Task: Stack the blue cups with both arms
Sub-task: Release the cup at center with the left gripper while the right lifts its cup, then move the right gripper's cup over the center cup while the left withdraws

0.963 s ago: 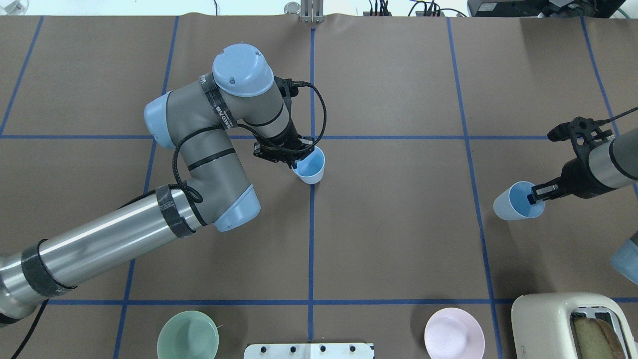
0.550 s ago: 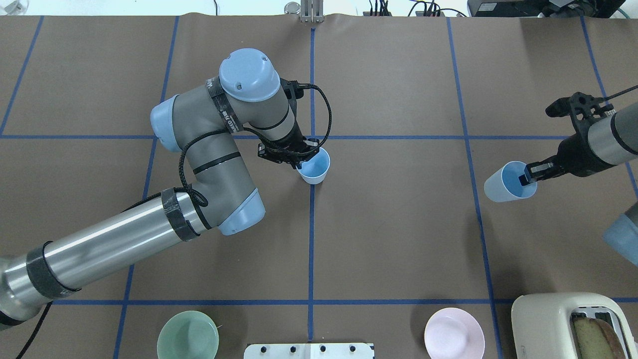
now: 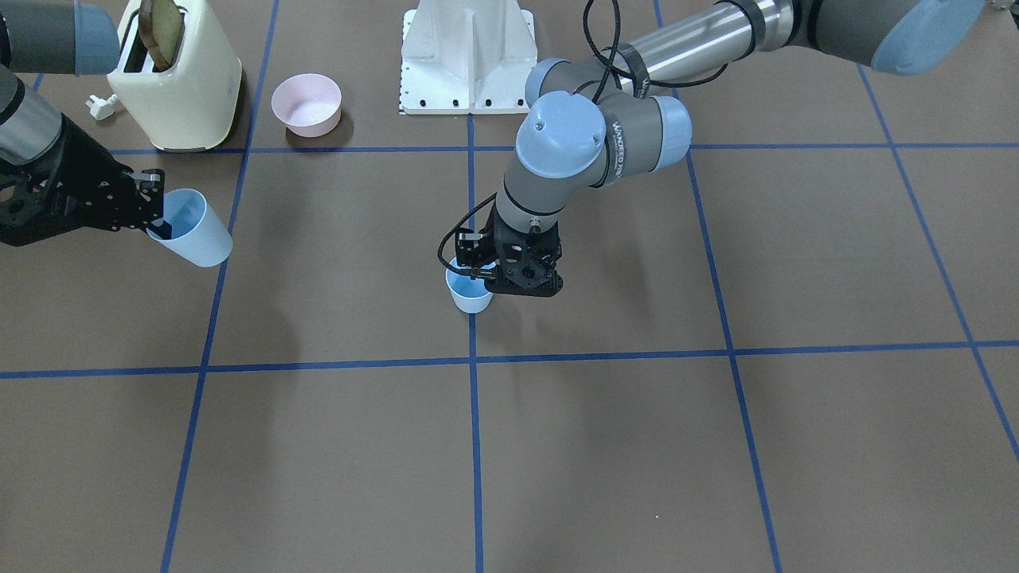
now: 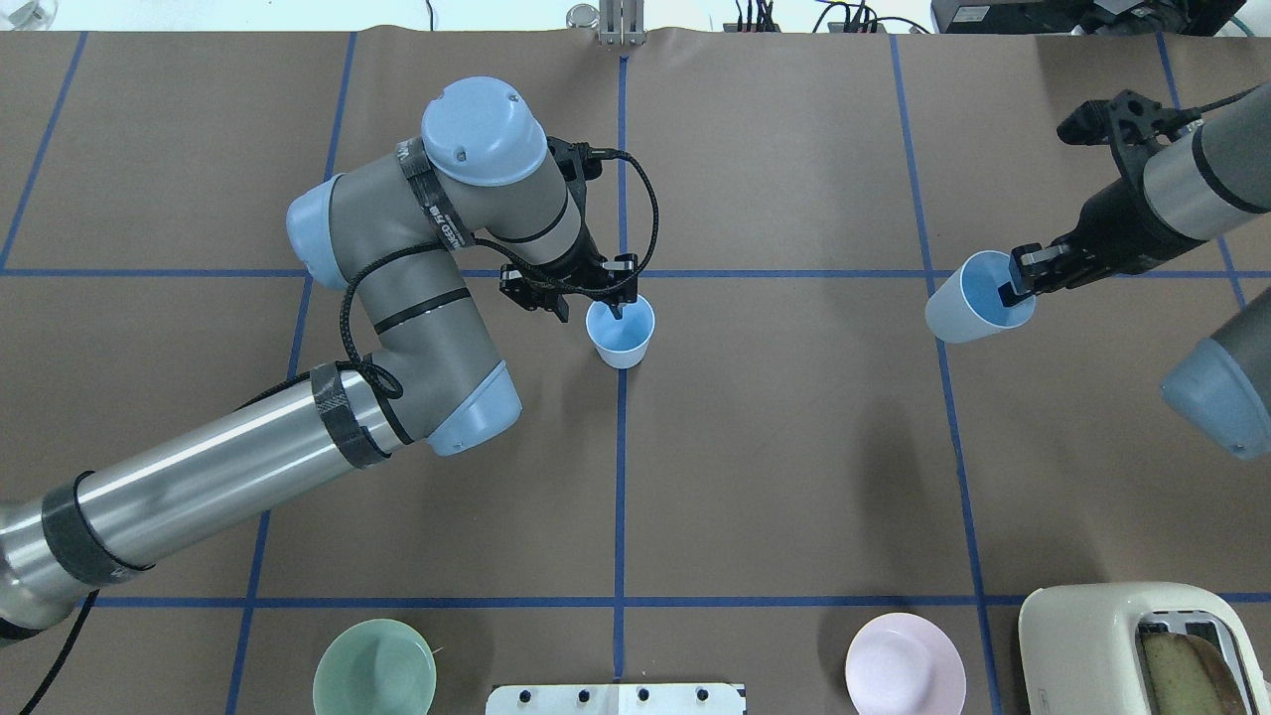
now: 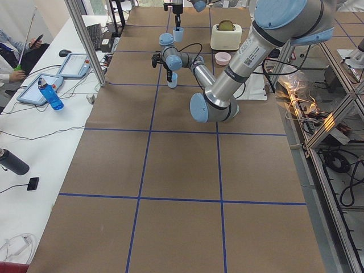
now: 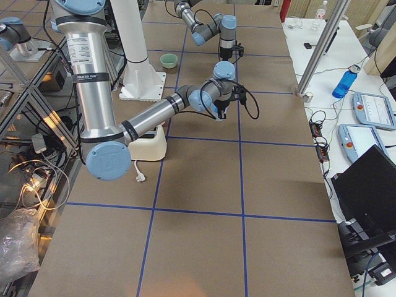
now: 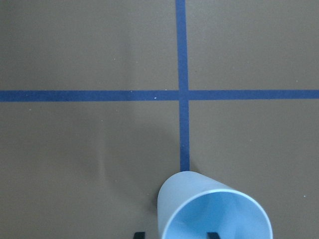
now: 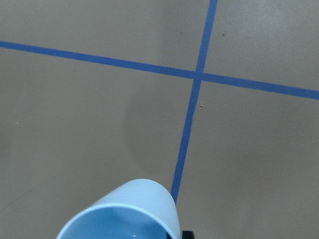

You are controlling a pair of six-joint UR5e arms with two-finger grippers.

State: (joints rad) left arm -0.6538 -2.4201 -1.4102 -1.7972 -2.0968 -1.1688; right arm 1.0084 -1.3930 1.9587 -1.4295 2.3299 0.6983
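One blue cup (image 4: 621,338) stands upright on the table's centre line; it also shows in the front view (image 3: 470,296) and the left wrist view (image 7: 214,214). My left gripper (image 4: 591,308) is open over its rim, one finger outside the wall and one inside, not pinching. The second blue cup (image 4: 968,310) hangs tilted above the table, and my right gripper (image 4: 1015,288) is shut on its rim. That cup shows at the front view's left (image 3: 195,231) and in the right wrist view (image 8: 124,214).
A mint-green bowl (image 4: 374,670) and a pink bowl (image 4: 904,665) sit near the robot's edge of the table. A cream toaster (image 4: 1132,645) holding bread stands at the right corner. The white base stand (image 4: 616,698) is between the bowls.
My left gripper has opened and its cup now stands upright. My right arm has carried its cup away from the robot and toward the table's middle.
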